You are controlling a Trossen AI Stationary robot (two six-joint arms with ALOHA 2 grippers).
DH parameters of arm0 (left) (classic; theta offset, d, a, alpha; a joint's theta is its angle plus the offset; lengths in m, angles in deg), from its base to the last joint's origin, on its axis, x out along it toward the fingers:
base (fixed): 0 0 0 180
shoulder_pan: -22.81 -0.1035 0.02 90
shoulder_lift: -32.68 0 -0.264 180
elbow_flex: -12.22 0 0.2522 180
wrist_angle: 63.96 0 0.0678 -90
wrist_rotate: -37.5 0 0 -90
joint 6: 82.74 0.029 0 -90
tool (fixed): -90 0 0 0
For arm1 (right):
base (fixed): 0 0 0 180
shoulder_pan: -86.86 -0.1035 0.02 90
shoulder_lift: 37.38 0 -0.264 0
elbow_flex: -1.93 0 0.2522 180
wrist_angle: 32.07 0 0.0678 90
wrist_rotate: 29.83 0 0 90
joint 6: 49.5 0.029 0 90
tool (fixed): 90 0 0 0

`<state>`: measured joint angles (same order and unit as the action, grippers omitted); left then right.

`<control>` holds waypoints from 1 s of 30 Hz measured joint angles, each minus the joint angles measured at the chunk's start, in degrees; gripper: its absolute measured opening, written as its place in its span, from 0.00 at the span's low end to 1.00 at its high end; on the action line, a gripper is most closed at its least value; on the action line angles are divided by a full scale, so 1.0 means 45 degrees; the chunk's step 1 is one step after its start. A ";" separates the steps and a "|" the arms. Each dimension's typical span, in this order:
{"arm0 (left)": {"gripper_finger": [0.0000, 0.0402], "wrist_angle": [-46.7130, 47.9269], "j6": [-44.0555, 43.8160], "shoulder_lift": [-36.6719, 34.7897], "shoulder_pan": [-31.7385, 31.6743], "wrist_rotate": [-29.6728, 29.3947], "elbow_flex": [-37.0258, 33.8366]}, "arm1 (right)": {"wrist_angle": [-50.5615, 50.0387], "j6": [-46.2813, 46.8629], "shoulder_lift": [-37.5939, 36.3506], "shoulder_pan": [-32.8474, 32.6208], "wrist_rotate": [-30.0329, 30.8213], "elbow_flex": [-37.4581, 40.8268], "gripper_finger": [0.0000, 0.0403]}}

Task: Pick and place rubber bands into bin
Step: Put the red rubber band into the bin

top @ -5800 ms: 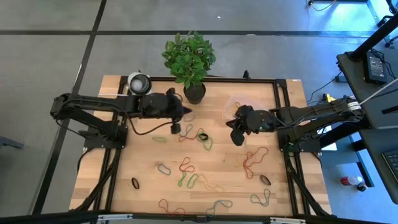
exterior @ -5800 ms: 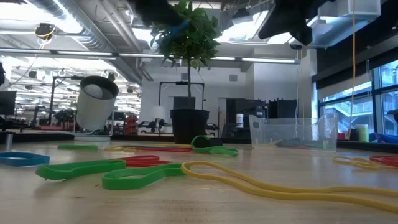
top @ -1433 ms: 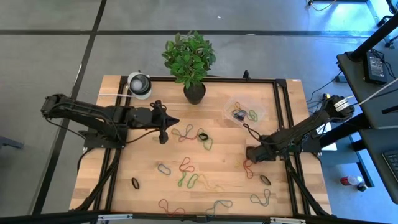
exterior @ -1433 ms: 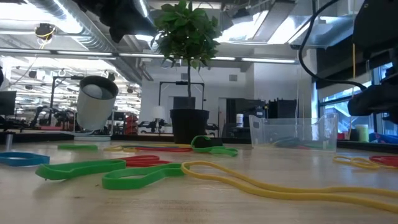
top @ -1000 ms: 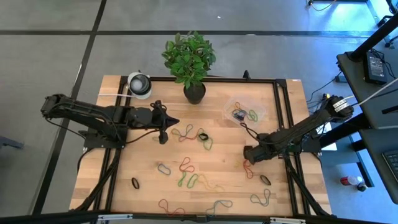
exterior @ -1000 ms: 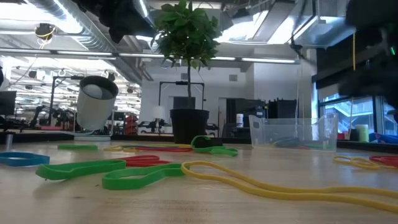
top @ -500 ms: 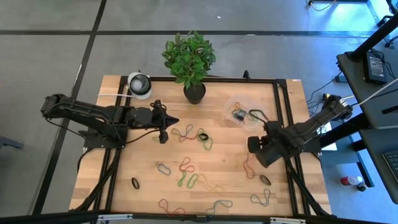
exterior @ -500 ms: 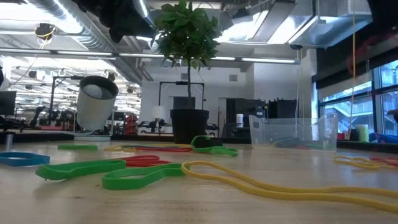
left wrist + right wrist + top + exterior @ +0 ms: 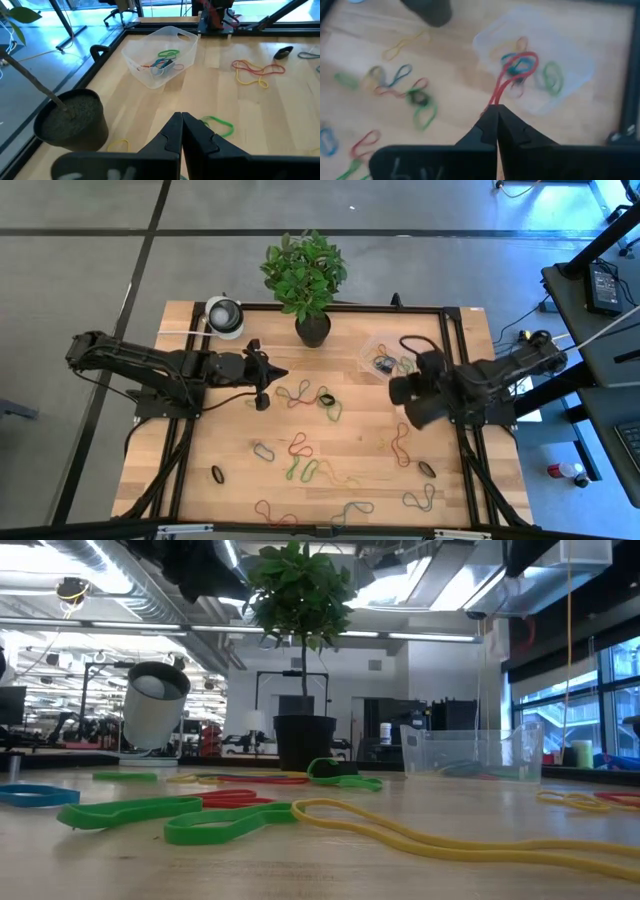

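Note:
Many rubber bands [image 9: 310, 395] in red, green, yellow and black lie flat and scattered on the wooden table. The clear bin [image 9: 392, 358] stands near the far right edge with a few bands inside, and also shows as the bin [image 9: 535, 65] in the right wrist view. My right gripper [image 9: 402, 392] hovers beside the bin's near side, shut on a red rubber band [image 9: 512, 75]. My left gripper [image 9: 262, 402] is shut, empty, and waits above the table's left half, near the pot. My right gripper pinches the red rubber band by one end [image 9: 495, 99] between its two fingertips, coming from above. The band is lifted clear of the table. Its free loop [image 9: 522, 62] hangs slack below the fingers, seen over the bin; the loop [image 9: 521, 635] shows in mid-air in the low view.
A black plant pot [image 9: 312, 328] with a leafy plant stands at the far edge, left of the bin. A round white-and-grey object [image 9: 224, 315] sits at the far left corner. A black frame [image 9: 455, 340] borders the table. Another red band [image 9: 400, 445] lies near the right gripper.
My right gripper has risen from the table's right side with the red band and has moved toward the far edge, up to the bin. The band has come clear of the wood and now dangles from the fingertips. The left arm has shifted a little and come down slightly.

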<state>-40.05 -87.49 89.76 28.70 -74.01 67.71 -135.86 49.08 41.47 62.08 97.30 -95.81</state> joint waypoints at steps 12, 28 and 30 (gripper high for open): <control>0.00 -0.0022 -0.0102 0.0005 0.0000 -0.0029 0.0000 | 0.0331 -0.6084 -0.0005 0.4348 0.0163 0.0000 0.00; 0.00 -0.0022 -0.1122 0.0005 0.0000 0.0116 0.0005 | 0.3272 -1.2842 -0.0032 0.9630 -0.2334 0.0912 0.00; 0.00 -0.0022 -0.1162 0.0005 0.0000 0.0121 0.0005 | 0.3876 -1.3013 -0.0015 0.9805 -0.3136 0.1808 0.00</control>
<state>-40.15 -92.72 89.78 28.70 -73.47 67.73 -118.42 -9.48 41.40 106.21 83.19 -87.68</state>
